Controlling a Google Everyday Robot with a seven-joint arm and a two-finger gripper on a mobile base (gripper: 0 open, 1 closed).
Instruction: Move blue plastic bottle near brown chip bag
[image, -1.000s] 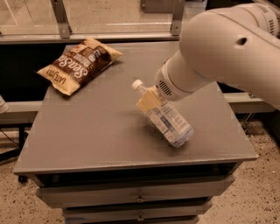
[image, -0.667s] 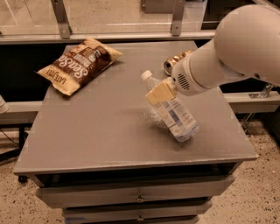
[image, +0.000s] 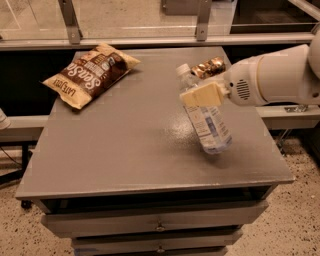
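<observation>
You have the gripper (image: 198, 95) at the worktop's (image: 125, 150) right side, fingers pinching the tilted blue plastic bottle (image: 210, 125) just below its cap, so the grasp looks done, but the carry toward the brown chip bag (image: 90, 74), well apart at ten o'clock, is left.

Grey table (image: 125, 150) with drawers (image: 125, 225) on speckled floor (image: 300, 230), glass panels (image: 135, 17) behind
</observation>
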